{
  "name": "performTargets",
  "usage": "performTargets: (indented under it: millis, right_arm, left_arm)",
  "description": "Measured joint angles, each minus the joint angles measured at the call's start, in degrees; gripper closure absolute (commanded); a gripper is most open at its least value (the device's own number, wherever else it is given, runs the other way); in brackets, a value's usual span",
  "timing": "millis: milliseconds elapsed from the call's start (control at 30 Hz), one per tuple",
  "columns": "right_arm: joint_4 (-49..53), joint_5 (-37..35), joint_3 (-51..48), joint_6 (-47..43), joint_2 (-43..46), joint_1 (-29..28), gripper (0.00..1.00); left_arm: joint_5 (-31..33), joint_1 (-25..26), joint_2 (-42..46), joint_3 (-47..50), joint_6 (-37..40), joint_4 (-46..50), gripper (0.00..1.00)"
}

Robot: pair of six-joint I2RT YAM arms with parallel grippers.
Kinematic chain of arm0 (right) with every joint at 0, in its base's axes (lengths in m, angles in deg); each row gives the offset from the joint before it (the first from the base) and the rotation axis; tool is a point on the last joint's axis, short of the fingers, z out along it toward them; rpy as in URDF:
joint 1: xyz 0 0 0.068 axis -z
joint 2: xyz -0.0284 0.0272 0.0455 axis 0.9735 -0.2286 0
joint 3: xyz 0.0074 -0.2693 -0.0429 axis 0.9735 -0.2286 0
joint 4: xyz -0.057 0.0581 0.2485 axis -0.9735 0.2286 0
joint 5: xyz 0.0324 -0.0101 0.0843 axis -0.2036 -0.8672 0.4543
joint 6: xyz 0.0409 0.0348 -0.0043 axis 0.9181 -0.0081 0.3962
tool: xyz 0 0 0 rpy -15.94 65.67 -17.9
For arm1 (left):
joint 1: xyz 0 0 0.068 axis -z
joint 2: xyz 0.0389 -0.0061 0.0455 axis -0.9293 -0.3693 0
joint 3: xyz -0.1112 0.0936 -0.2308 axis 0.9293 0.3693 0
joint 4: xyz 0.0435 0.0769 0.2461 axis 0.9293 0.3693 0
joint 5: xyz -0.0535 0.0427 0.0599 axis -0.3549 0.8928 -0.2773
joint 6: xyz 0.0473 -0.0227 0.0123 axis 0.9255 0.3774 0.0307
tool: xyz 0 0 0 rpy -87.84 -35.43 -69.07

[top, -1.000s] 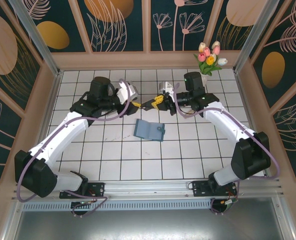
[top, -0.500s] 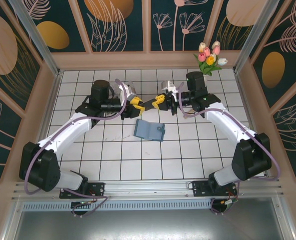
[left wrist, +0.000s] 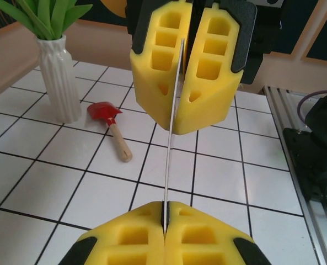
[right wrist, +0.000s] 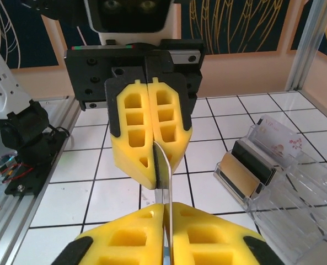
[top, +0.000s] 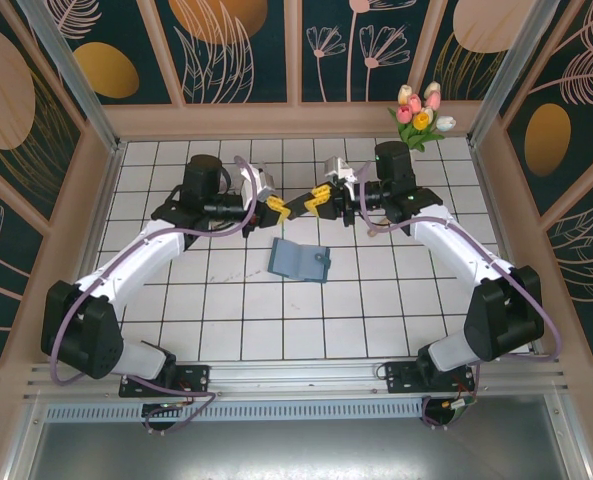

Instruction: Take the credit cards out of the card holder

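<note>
A thin credit card [top: 298, 204] hangs in the air between my two grippers, above the white tiles at the back. My left gripper [top: 276, 207] is shut on one end and my right gripper [top: 321, 197] is opening on the other. In the left wrist view the card [left wrist: 171, 160] shows edge-on, running from my own gripper [left wrist: 166, 207] up into the right arm's yellow fingers [left wrist: 207, 72]. The right wrist view shows the card [right wrist: 162, 171] loose in my gripper [right wrist: 164, 207] and pinched in the left arm's fingers [right wrist: 130, 132]. The teal card holder [top: 299, 260] lies flat on the tiles below, held by nothing.
A clear plastic box [right wrist: 295, 187] stands to the left of my right gripper, holding a tan card [right wrist: 237, 178], a dark one and a white one. A white vase [left wrist: 55, 77] of tulips [top: 419, 115] stands at the back right, with a red toy shovel [left wrist: 111, 124] beside it.
My left gripper has turned, moved right to the card held by the right gripper and shut on its free end. The right gripper has shifted slightly back. The card holder has not moved.
</note>
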Motion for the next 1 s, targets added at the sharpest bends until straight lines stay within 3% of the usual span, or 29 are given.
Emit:
performTargets:
  millis: [167,567,833,1000]
  right_arm:
    - [-0.7,-5.9,0.0,5.3,0.0,0.5,0.61]
    - [-3.5,-24.4,-7.5,24.2,1.5,1.0,0.45]
    - [-8.3,-38.0,-16.5,39.3,5.8,0.3,0.38]
    - [-12.4,-39.7,-20.7,47.6,5.9,0.3,0.33]
  left_arm:
    - [5.0,-1.8,0.2,-4.1,3.8,5.1,1.0]
    - [22.7,-10.9,-3.1,-10.9,15.2,18.5,1.0]
    - [28.0,-16.3,-10.7,-12.0,23.8,25.0,1.0]
    - [31.4,-17.2,-14.4,-13.6,28.6,26.8,1.0]
